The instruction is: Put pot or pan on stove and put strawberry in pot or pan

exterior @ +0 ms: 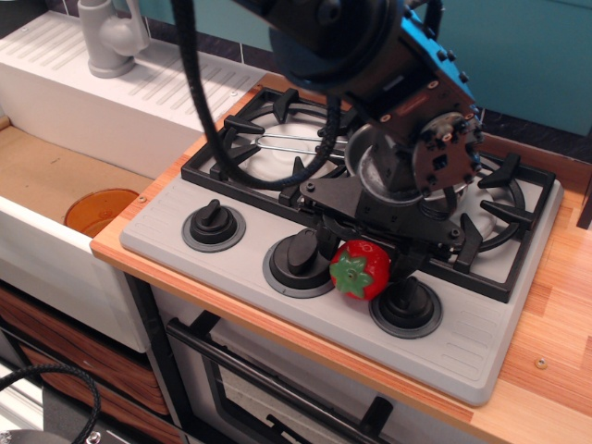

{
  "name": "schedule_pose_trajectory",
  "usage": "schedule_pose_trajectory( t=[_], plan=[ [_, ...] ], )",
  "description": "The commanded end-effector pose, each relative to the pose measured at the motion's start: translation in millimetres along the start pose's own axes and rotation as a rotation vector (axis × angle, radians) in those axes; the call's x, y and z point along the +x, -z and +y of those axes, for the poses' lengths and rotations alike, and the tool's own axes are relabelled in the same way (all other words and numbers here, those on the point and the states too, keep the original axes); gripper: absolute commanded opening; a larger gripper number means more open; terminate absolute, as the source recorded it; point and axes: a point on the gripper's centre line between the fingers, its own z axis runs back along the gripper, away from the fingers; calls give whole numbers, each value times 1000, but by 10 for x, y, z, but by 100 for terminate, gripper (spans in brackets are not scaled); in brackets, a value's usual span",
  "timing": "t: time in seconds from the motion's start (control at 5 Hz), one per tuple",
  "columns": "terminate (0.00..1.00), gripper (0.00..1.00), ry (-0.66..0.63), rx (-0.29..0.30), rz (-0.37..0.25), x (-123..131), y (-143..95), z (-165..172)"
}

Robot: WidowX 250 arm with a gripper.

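Observation:
The red strawberry (363, 270) with its green cap lies on the grey stove (481, 344), between the middle knob (298, 263) and the right knob (405, 305). My gripper (363, 256) is lowered over it, one black finger on each side, closed in against the berry. The steel pan (367, 168) sits on the right burner behind the gripper, mostly hidden by my wrist. Its wire handle (298, 147) points left over the left burner.
A third knob (214, 226) is at the front left. Black grates (504, 199) rise behind the gripper. A white sink unit with a grey tap (109, 39) stands to the left, with an orange disc (100, 211) in the basin. The wooden counter (560, 305) runs along the right.

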Motion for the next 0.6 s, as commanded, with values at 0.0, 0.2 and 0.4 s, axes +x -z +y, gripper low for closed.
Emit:
schedule_pose_trajectory(
  t=[0.0,0.2,0.4],
  plan=[
    [0,0,-29,-60,-6,104,-79,-42],
    [0,0,-34,-58,8,99,-73,-40],
    [0,0,-26,-52,45,84,-59,-41]
  ],
)
